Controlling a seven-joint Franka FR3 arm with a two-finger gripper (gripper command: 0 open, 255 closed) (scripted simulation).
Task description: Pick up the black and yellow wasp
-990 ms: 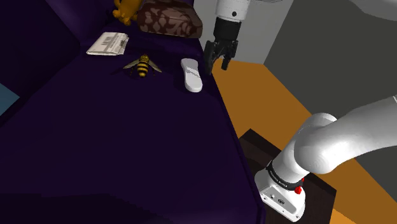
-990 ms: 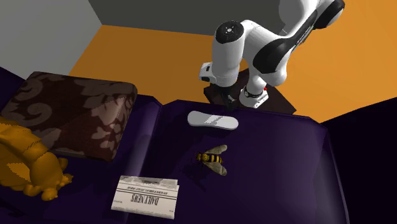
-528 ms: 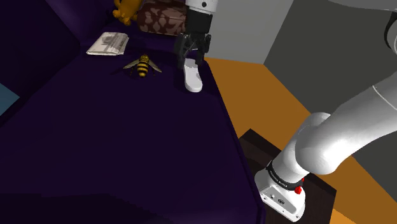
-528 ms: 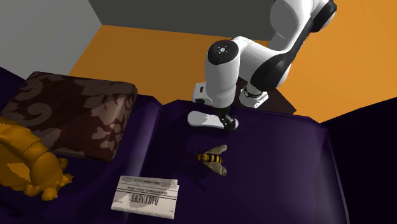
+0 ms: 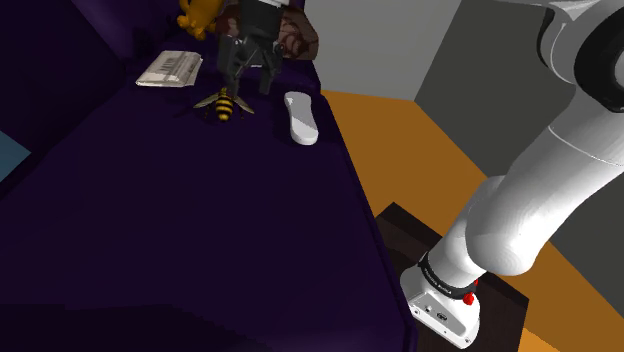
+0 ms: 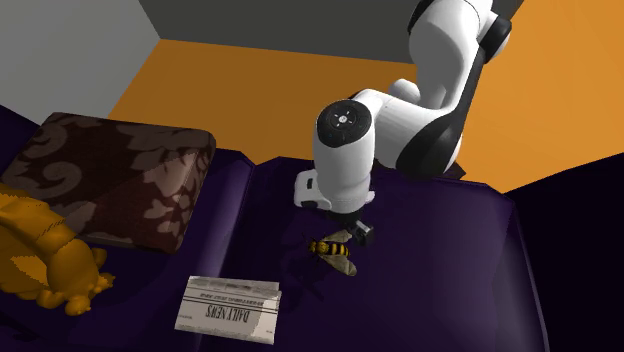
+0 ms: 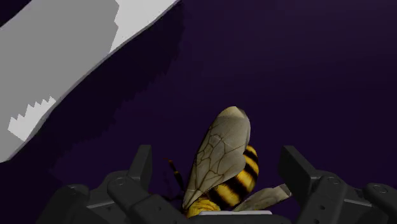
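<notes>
Where the dark stand (image 5: pixel 398 232) sits at the shoulder view's lower right, the white arm (image 5: pixel 530 200) rises from it and arches up and over to the left, above an orange floor (image 5: pixel 420 150) and onto a dark purple sofa (image 5: pixel 200 230). Nearest the stand on the sofa lies a white remote (image 5: pixel 299 117), close to the sofa's edge. Just beside it, toward the shoulder view's left, lies the black and yellow wasp (image 5: pixel 222 104), flat on the purple surface with its pale wings spread.

The gripper (image 5: pixel 247 80) hangs right over the wasp, pointing down at it. Its fingers (image 7: pixel 141 167) stand wide apart. In the wrist view the wasp (image 7: pixel 222 159) lies in the gap between them, its striped body and veined wing clear of both fingers, so it is straddled and not clasped. In the second exterior view the gripper (image 6: pixel 345 232) shows under the white wrist, directly above the wasp (image 6: pixel 335 250), and the arm covers most of the remote. Whether the fingertips touch the sofa cannot be told.

Past the wasp, farther from the stand, a folded newspaper (image 5: pixel 170 68) lies flat; in the second exterior view it (image 6: pixel 230 306) is apart from the wasp, toward that view's lower left. Farther still a brown patterned cushion (image 5: pixel 300 35) rests on the sofa, partly behind the gripper in the shoulder view. A golden figure (image 5: pixel 197 14) sits beside the cushion (image 6: pixel 120 180), at the second exterior view's left edge (image 6: pixel 40 255).
</notes>
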